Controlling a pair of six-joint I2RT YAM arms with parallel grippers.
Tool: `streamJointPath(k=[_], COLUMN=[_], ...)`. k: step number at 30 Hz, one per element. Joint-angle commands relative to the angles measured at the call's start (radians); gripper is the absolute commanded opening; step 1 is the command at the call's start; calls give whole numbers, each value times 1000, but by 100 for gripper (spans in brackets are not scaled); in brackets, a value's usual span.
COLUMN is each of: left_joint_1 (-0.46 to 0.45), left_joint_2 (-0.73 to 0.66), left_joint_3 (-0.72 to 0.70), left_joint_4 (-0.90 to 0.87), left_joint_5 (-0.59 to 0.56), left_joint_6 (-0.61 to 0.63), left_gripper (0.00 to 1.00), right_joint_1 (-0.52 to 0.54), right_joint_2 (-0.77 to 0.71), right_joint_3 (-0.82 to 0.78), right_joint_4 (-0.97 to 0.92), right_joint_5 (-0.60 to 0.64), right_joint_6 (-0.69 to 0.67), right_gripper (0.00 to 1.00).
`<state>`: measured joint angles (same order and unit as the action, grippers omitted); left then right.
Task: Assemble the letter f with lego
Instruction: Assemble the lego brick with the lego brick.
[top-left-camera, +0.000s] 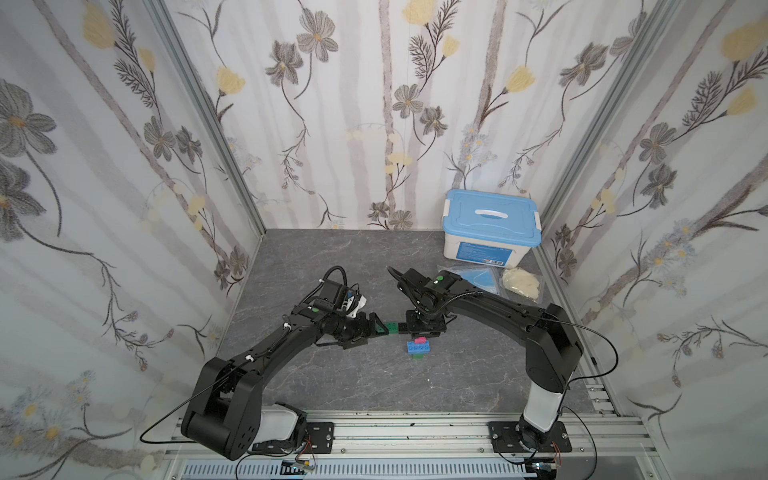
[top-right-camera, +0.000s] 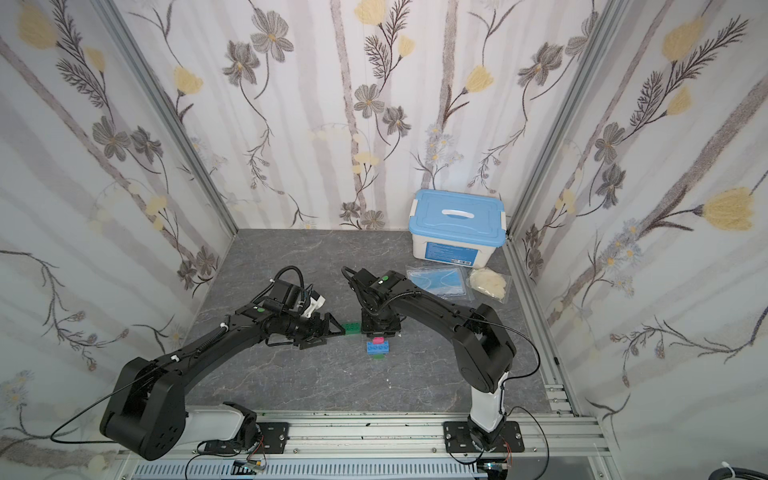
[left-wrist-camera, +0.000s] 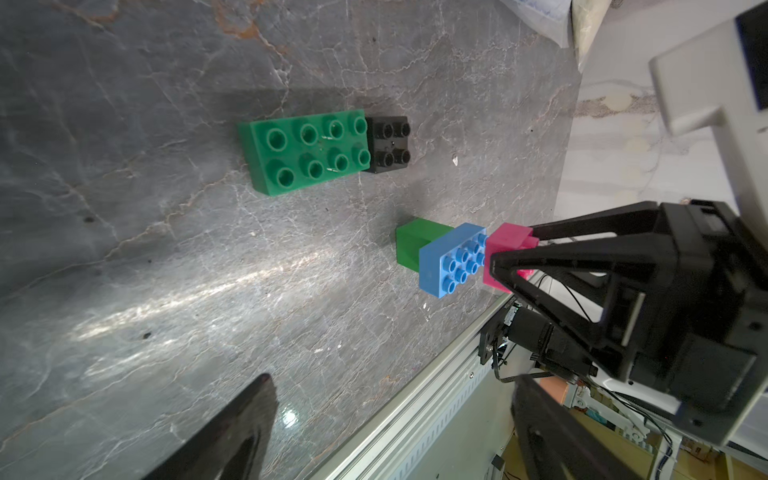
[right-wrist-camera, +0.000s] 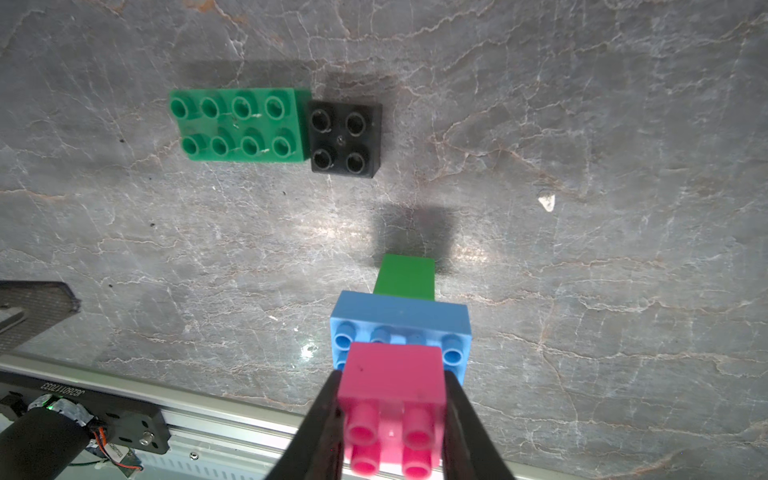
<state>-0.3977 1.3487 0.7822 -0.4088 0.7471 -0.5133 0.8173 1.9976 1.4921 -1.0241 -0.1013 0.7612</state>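
Right pincer pinches pink brick above blue brick and small green brick. Left pincer spread, empty. Long green brick touches black brick on counter.

Small green brick (mostly) behind blue brick

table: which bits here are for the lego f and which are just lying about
For the job: long green brick, black brick, pink brick, blue brick, small green brick.
Lying about: blue-lidded box, mask packet, pale bag.
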Motion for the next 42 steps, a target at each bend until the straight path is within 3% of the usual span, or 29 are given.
streamJointPath(k=[1,13,22,42], left_joint_1=[0,-9,-64,-107], left_joint_2=[18,78,132,268], left_joint_3=[-6,-101,-164,-162], left_joint_4=[107,335,540,671], left_joint_5=[81,159,146,195], left_joint_6=[-45,-202,-318,-356], left_gripper=[82,53,51,46], right_joint_1=[6,7,7,4], right_joint_2=[-13,-12,-11,27], right_joint_3=[-14,-36,-58,-49], right_joint_4=[24,51,54,51], right_joint_5=[3,-4,-5,0], right_joint_6=[16,12,-8,-30], right_gripper=[33,33,33,33])
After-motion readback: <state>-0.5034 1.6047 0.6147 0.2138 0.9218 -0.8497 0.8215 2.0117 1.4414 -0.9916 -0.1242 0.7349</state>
